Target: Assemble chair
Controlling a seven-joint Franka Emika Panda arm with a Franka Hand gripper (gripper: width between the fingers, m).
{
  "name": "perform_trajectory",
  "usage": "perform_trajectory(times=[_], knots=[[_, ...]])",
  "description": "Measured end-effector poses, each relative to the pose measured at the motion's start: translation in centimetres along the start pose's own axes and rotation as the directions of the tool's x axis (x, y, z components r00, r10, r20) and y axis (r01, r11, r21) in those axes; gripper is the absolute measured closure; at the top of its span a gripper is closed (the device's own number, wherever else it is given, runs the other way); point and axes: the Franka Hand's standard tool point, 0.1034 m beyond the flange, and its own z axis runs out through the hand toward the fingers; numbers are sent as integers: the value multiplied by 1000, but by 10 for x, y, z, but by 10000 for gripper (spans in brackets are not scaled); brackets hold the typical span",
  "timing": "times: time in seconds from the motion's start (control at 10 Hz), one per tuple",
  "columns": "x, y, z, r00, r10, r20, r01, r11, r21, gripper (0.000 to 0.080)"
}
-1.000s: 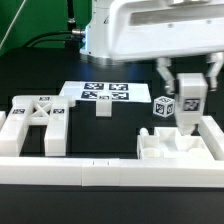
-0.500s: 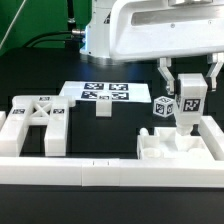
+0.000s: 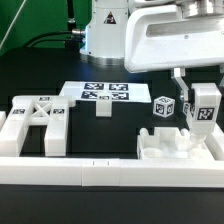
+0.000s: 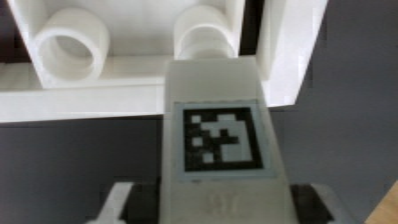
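One blocky white leg [image 3: 206,110] clamped in the gripper [image 3: 201,90] — fingers pressed against two opposite sides, jaws closed on it. Hangs upright on the exterior view's right, tag facing the camera, upper end between the fingers, lower end down by the seat slab [image 3: 165,148]. Sits over the slab's right end, close to the right-hand border rail [image 3: 214,150]; cannot tell whether leg and slab touch.

From the wrist: same leg [image 4: 222,130] running away from the gripper [image 4: 222,205], with a black-and-white tag on its broad face. Dark fingers [image 4: 128,200] flanking its near end on both sides. Far end reaching over the seat slab [image 4: 107,95], where two rounded openings show in the white body just beyond the leg's tip.

Elsewhere, away from the grip — smaller tagged block [image 3: 163,107] standing just left of the held leg, on the far side of the slab, apart from the fingers. X-braced panel [image 3: 35,120] resting well to the left, far from the gripper. Marker board [image 3: 105,93] flat on the black table [image 3: 120,135] at the far middle, with a small white piece [image 3: 103,109] at its near edge. Long near border rail [image 3: 110,172] across the near side.
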Motion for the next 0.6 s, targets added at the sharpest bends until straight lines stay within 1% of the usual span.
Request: perform_trajectory(times=[0.1, 0.2, 0.3, 0.6], knots=[[2, -4, -1, 995, -11, -103, 11, 1000, -2, 512], [-3, -10, 1, 992, -24, -126, 24, 1000, -1, 512], [1, -13, 0, 985, -35, -166, 35, 999, -1, 512], [-3, -7, 5, 985, -71, -157, 70, 997, -13, 512]])
